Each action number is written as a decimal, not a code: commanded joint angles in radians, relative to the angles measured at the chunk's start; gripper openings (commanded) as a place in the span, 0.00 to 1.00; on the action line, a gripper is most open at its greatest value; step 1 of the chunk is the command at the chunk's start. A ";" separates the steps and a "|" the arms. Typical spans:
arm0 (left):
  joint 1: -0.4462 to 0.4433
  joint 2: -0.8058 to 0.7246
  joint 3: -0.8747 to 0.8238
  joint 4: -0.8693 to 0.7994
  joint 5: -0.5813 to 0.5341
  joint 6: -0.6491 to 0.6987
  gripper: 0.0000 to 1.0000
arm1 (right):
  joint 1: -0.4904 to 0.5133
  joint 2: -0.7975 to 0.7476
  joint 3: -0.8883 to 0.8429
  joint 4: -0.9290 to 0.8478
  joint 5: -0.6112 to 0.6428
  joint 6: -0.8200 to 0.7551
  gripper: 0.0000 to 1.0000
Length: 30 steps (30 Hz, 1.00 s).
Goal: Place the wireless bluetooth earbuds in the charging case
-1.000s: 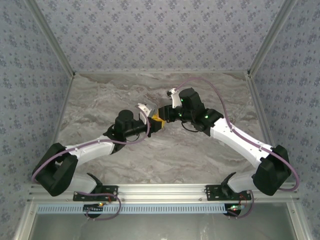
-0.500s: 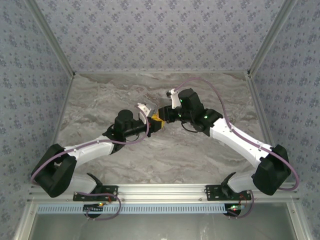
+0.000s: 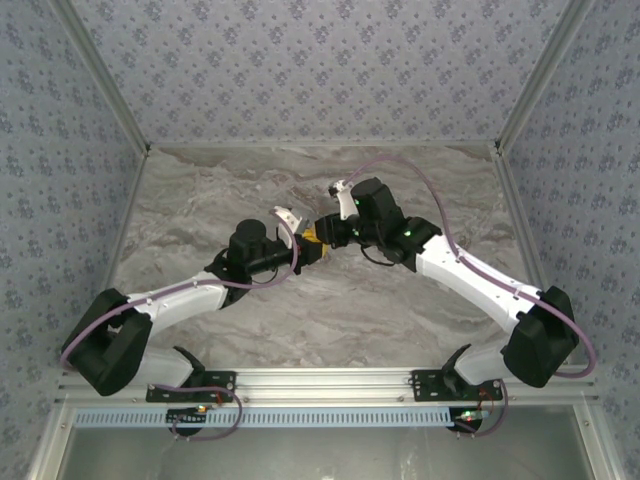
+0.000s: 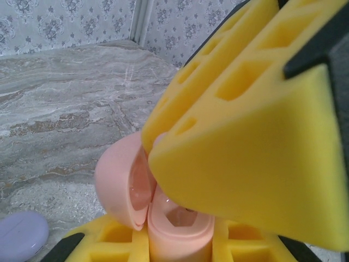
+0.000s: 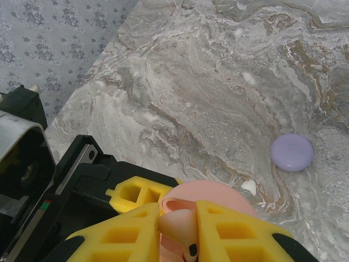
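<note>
My left gripper [image 4: 180, 245] is shut on the pink charging case [image 4: 175, 232], which stands upright between its yellow fingers with the lid [image 4: 121, 185] swung open to the left. My right gripper [image 5: 180, 232] is shut on a pale pink earbud [image 5: 184, 222], dark tip pointing down. It holds the earbud right over the case's open well, and its yellow fingers [image 4: 256, 136] hide most of the well in the left wrist view. From above, the left gripper [image 3: 302, 252] and right gripper [image 3: 328, 233] meet at mid table.
A closed lilac disc [image 5: 292, 153] lies on the marble table [image 5: 218, 65] beyond the case, and is seen again as a lilac disc [image 4: 19, 233] at the lower left. A small white speck [image 5: 249, 186] lies near it. Patterned walls [image 3: 320, 60] enclose the table.
The right arm has edged slightly left, its gripper staying over the case. The left arm has stayed still.
</note>
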 commanded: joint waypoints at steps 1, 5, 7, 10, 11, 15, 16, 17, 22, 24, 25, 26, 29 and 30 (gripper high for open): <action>-0.007 -0.031 0.043 0.025 -0.003 -0.006 0.00 | 0.015 0.013 0.027 -0.039 0.009 -0.023 0.25; -0.007 -0.031 0.048 0.022 -0.001 -0.006 0.00 | 0.014 0.013 0.027 -0.045 0.008 -0.024 0.29; -0.007 -0.029 0.049 0.021 -0.001 -0.006 0.00 | 0.014 0.013 0.026 -0.046 0.006 -0.026 0.31; -0.007 -0.027 0.051 0.021 -0.001 -0.006 0.00 | 0.016 0.013 0.059 -0.050 0.007 -0.025 0.33; -0.008 -0.027 0.051 0.022 -0.001 -0.006 0.00 | 0.016 0.013 0.062 -0.052 0.007 -0.026 0.33; -0.007 -0.027 0.049 0.015 -0.002 0.000 0.00 | 0.015 0.003 0.071 -0.056 0.011 -0.023 0.36; -0.008 -0.028 0.049 0.013 -0.004 0.000 0.00 | 0.016 -0.002 0.073 -0.055 0.010 -0.023 0.36; -0.007 -0.028 0.049 0.008 -0.006 0.002 0.00 | 0.015 -0.006 0.075 -0.056 0.010 -0.026 0.36; -0.007 -0.025 0.051 -0.003 -0.007 0.000 0.00 | -0.009 -0.018 0.089 -0.069 0.012 -0.032 0.35; -0.007 -0.028 0.052 -0.005 -0.004 0.000 0.00 | -0.029 -0.024 0.089 -0.071 0.004 -0.032 0.35; -0.007 -0.030 0.054 -0.006 -0.001 0.000 0.00 | -0.039 -0.026 0.089 -0.074 0.000 -0.032 0.35; -0.007 -0.030 0.058 -0.011 0.005 0.001 0.00 | -0.052 -0.026 0.086 -0.079 -0.003 -0.032 0.35; -0.007 -0.028 0.078 -0.039 0.024 0.005 0.00 | -0.085 -0.040 0.071 -0.080 -0.024 -0.027 0.35; -0.007 -0.029 0.080 -0.041 0.029 0.006 0.00 | -0.100 -0.046 0.063 -0.080 -0.033 -0.023 0.34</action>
